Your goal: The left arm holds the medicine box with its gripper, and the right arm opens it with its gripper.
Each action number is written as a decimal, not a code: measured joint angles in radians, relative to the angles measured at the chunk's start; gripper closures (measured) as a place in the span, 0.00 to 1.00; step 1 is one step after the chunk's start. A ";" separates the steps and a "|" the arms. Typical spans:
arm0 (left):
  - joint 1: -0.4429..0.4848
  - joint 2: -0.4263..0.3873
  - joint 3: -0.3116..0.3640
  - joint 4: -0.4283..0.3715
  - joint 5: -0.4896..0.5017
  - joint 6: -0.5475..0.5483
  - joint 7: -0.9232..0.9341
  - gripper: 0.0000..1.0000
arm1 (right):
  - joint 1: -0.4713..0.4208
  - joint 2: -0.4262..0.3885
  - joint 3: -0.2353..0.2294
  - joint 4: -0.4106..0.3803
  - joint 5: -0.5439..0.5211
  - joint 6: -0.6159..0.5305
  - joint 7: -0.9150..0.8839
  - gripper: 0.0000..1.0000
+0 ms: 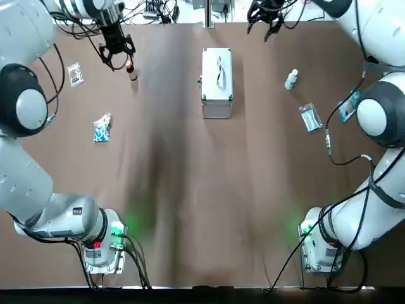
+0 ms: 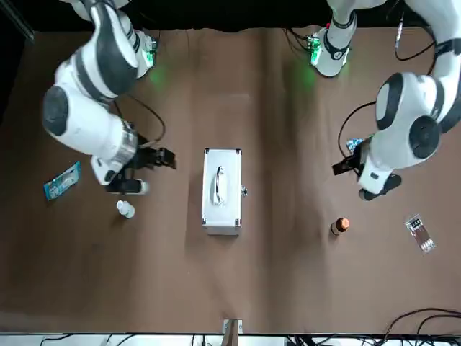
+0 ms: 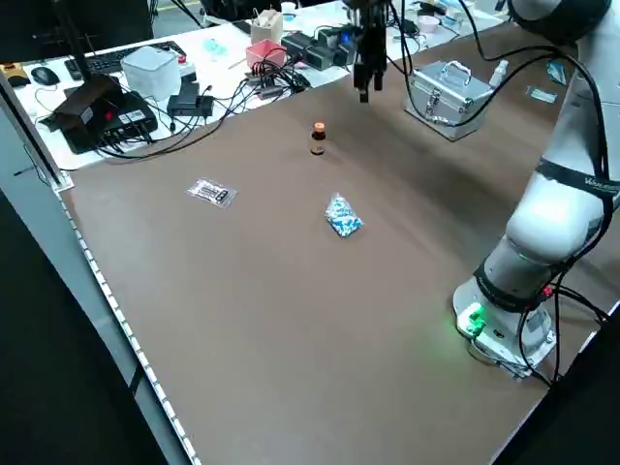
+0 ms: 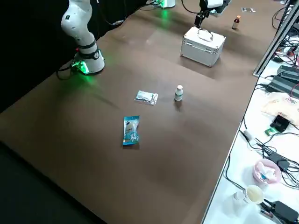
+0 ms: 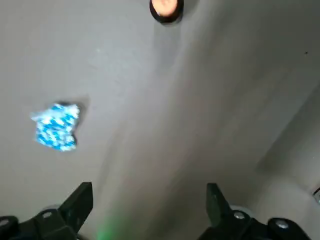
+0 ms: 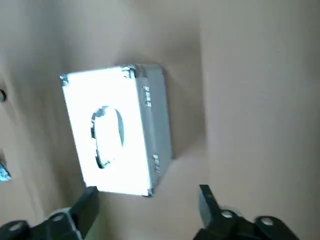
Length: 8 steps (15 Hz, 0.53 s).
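Item under inspection: medicine box [image 1: 216, 82], a small silver metal case with bright corner trim. Lid shut and flat, carry handle standing up from the top. Small fittings on one long side wall in the right wrist view [image 6: 115, 130], too small to identify. Upright on its base on the brown table [image 1: 202, 190], at the middle of the far half, long side running away from the robot. Nothing resting on or against it.

Left gripper [image 1: 117, 54]: raised over the far left part of the table, well apart from the box. Fingers [image 5: 80, 202] spread wide with nothing between them. No contact with the table or with any object. Brown bottle with an orange cap [image 1: 131, 69] standing just beside it. Blue-and-white packet [image 1: 102, 126] lying nearer the robot, and a blister strip [image 1: 75, 73] further to the left.

Right gripper [image 1: 266, 16]: raised near the far edge of the table, to the right of the box and beyond it. Fingers [image 6: 207, 200] likewise spread wide, nothing gripped, clear of the box. Box lid in full sight below it in the wrist view.

Also on the right side, all apart from the box: white bottle [image 1: 291, 79] upright, clear sachet [image 1: 310, 117] flat, and teal packet [image 1: 348, 104] partly behind the right arm.
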State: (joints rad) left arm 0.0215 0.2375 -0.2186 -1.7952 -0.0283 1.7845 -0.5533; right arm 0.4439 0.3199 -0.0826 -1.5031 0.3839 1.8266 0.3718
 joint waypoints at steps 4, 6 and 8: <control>-0.008 0.072 -0.030 -0.007 -0.038 0.069 -0.181 0.00 | 0.078 0.063 0.000 0.001 0.023 0.134 0.063 0.26; -0.009 0.093 -0.035 -0.007 -0.074 0.117 -0.307 0.00 | 0.105 0.095 0.000 0.001 0.026 0.178 0.071 0.41; -0.013 0.116 -0.043 -0.007 -0.089 0.156 -0.431 0.00 | 0.121 0.121 0.000 0.002 0.027 0.200 0.071 0.42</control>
State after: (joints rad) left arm 0.0085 0.3530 -0.2614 -1.8024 -0.1175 1.9406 -0.9846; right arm 0.5651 0.4413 -0.0828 -1.5008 0.4113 2.0264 0.4428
